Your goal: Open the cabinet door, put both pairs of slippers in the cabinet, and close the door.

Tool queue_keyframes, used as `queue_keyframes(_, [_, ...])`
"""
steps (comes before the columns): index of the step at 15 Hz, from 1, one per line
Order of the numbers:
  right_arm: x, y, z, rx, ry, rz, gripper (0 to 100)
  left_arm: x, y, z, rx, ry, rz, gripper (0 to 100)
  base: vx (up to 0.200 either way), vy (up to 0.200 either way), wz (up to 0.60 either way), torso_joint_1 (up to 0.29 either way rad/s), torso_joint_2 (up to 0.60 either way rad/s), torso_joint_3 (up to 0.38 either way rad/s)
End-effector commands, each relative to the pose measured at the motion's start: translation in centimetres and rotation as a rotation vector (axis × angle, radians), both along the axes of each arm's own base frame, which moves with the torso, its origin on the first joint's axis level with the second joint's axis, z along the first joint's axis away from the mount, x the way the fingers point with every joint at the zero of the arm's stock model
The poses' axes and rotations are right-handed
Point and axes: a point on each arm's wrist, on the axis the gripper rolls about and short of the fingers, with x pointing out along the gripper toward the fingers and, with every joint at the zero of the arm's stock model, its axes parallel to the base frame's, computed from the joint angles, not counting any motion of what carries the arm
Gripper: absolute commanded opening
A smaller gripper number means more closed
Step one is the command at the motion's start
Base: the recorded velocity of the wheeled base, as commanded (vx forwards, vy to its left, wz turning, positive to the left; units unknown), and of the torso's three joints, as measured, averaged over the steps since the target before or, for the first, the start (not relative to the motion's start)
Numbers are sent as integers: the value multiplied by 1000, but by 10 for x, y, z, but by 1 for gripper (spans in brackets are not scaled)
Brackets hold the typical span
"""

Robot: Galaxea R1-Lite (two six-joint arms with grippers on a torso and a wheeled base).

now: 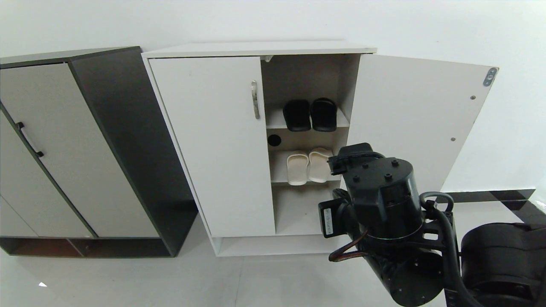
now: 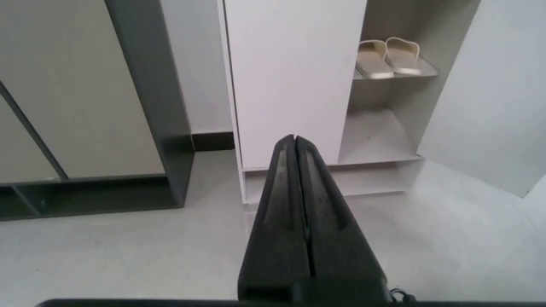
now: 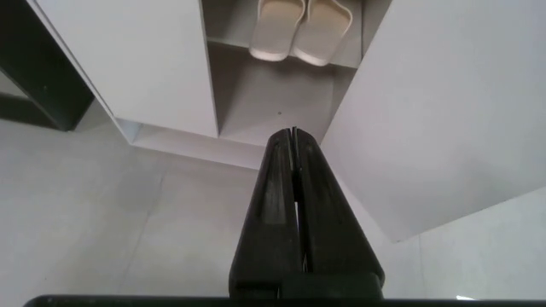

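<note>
The white cabinet (image 1: 213,145) stands against the wall with its right door (image 1: 418,119) swung wide open and its left door shut. A black pair of slippers (image 1: 310,114) sits on the upper shelf. A cream pair of slippers (image 1: 308,165) (image 2: 395,57) (image 3: 300,24) sits on the middle shelf. My right arm is raised in front of the open compartment, near the open door. My right gripper (image 3: 294,136) is shut and holds nothing, hanging above the floor before the cabinet base. My left gripper (image 2: 295,143) is shut and empty, low in front of the cabinet's left door.
A grey and dark cabinet (image 1: 76,149) stands to the left of the white one, doors shut. The open door (image 3: 452,102) juts into the floor space on the right. Pale floor (image 1: 264,281) lies in front; a dark strip (image 1: 490,196) runs along the wall at right.
</note>
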Motion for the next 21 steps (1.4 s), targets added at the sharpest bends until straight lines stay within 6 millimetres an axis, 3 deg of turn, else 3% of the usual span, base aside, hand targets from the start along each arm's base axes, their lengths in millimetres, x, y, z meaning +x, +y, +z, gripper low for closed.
queue_keyframes(1, [1, -1, -2, -14, 2, -1, 0, 0, 0, 0, -1, 0, 0, 0, 0, 0, 0, 0, 0, 0])
queue_keyframes(12, [4, -1, -5, -25, 8, -9, 0, 0, 0, 0, -2, 0, 0, 0, 0, 0, 0, 0, -10, -10])
queue_keyframes(21, [5, 0, -8, -34, 13, -9, 0, 0, 0, 0, -2, 0, 0, 0, 0, 0, 0, 56, -395, -338])
